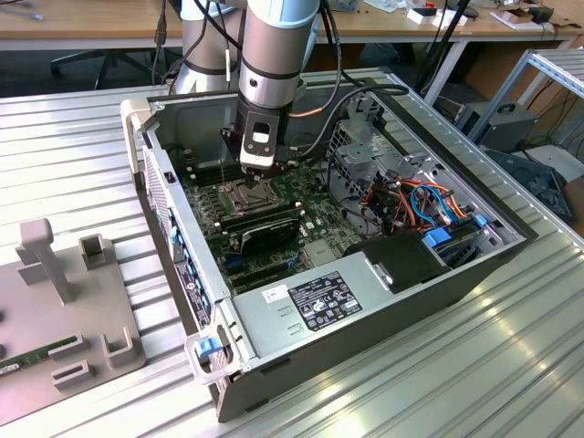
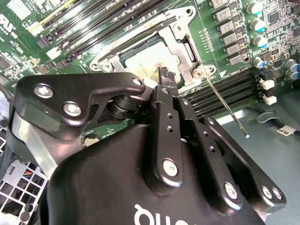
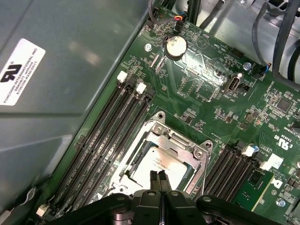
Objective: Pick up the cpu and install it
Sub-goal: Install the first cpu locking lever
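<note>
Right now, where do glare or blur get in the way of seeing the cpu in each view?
Second wrist view: the cpu is washed pale by glare and the pincer body looms soft in front. First wrist view: mild sheen on the cpu, fingertips closed. Exterior view: the arm shades the socket.

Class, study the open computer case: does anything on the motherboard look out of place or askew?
Nothing stands out. The cpu lies flat and square inside the socket frame, with the gripper shut directly above it. The motherboard shows no damage.

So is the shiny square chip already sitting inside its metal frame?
Yes, the cpu lies flat within the socket frame, under the gripper.
</note>
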